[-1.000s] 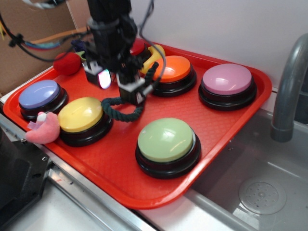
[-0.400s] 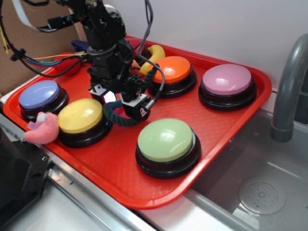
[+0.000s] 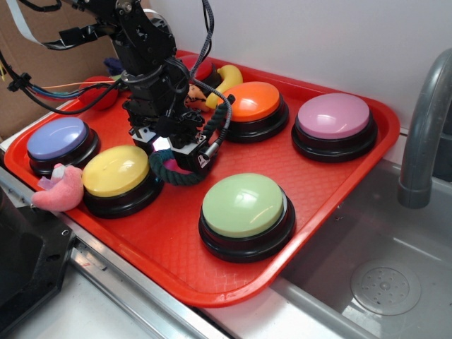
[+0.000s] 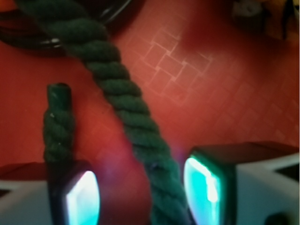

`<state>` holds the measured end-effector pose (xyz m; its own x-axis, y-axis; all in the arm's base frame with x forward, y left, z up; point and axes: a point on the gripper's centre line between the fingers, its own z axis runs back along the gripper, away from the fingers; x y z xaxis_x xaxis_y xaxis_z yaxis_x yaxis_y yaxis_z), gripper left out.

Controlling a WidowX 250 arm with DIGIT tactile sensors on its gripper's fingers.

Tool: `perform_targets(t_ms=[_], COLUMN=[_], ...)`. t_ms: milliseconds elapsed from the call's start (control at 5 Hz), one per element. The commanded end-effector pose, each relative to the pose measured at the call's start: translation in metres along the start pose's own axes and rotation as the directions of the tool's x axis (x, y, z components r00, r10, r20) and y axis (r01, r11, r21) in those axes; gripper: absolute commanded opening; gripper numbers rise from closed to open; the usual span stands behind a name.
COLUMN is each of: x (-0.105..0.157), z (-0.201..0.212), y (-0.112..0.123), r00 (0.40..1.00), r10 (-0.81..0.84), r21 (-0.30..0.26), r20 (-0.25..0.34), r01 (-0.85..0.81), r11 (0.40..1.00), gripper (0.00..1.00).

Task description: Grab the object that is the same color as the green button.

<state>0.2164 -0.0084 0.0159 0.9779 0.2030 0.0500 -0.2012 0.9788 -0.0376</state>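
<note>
— Where do we stand at the gripper [image 3: 174,152]?

— We see it low over the red tray [image 3: 332,180], pointing down between the yellow button [image 3: 115,170] and the orange button [image 3: 253,101]. In the wrist view its two fingers [image 4: 213,187] stand apart, glowing teal on their inner faces, with the dark green rope [image 4: 126,103] running down between them. The right finger lies close against the strand, the left one leaves a gap of red tray showing, so we cannot tell whether they have any real grip on it.

— And the rope [image 3: 185,169] itself?

— From the exterior view we see it curled in a loop on the tray just under the gripper, one end rising past the arm toward the orange button. A short cut end shows beside the left finger in the wrist view.

— What lies around?

— The green button [image 3: 244,205] sits near the front of the tray, just right of the rope. A pink button [image 3: 333,116] stands at the far right, a purple button [image 3: 56,138] at the left with a pink plush toy [image 3: 61,191] before it, and a yellow banana toy [image 3: 226,78] behind the arm
</note>
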Motion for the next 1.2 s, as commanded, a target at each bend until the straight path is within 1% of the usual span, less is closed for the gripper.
perform_targets(t_ms=[0,200,400,600,800,1000], x=[-0.001,-0.001,0.002,0.008,0.013,0.016], z=[0.012,0.030,0.053,0.084,0.120,0.156], y=[0.007,0.007,0.007,0.003,-0.007,-0.015], r00=[1.000,0.999,0.999,0.998,0.998,0.993], r10=[-0.013,-0.015,-0.007,-0.014,-0.037,-0.113], r21=[0.040,0.074,0.095,0.090,0.082,0.033], r20=[0.002,-0.032,-0.044,-0.056,-0.042,-0.031], r01=[0.013,0.018,0.011,0.019,0.041,0.114], r11=[0.999,0.997,0.995,0.996,0.996,0.993], gripper=[0.00,0.00,0.00,0.00,0.00,0.00])
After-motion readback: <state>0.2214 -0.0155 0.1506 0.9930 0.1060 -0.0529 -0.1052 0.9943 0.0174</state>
